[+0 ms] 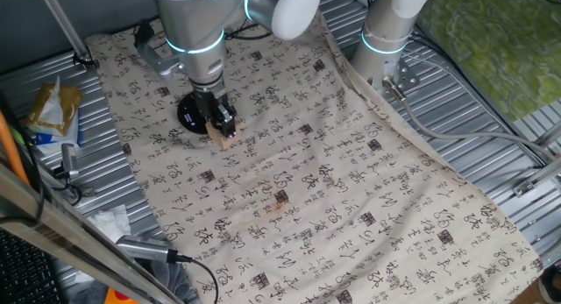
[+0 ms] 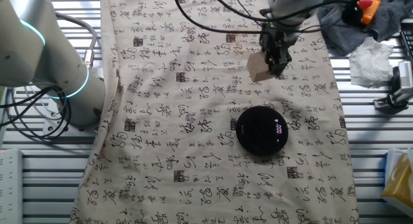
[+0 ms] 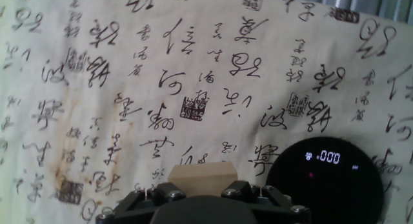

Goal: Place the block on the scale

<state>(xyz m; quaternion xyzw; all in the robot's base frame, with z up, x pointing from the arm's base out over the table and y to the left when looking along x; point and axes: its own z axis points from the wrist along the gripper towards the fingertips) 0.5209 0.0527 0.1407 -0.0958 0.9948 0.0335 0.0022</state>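
Note:
The block (image 2: 260, 67) is a light tan wooden cube held between my gripper's (image 2: 270, 67) fingers, lifted above the patterned cloth. It also shows in both fixed views (image 1: 225, 137) and at the bottom of the hand view (image 3: 202, 179), just above the gripper body. The scale (image 2: 261, 130) is a flat round black disc with a lit pale display, lying on the cloth apart from the block. In the hand view the scale (image 3: 329, 182) sits to the right of the block. In one fixed view the scale (image 1: 192, 112) is partly hidden behind the gripper (image 1: 226, 129).
A cloth with black characters (image 1: 333, 190) covers the table. A second arm's base (image 1: 386, 41) stands at the cloth's edge. Rags, tissue and tools (image 2: 368, 37) lie beside the cloth. Cables (image 2: 213, 11) run across the cloth near the gripper.

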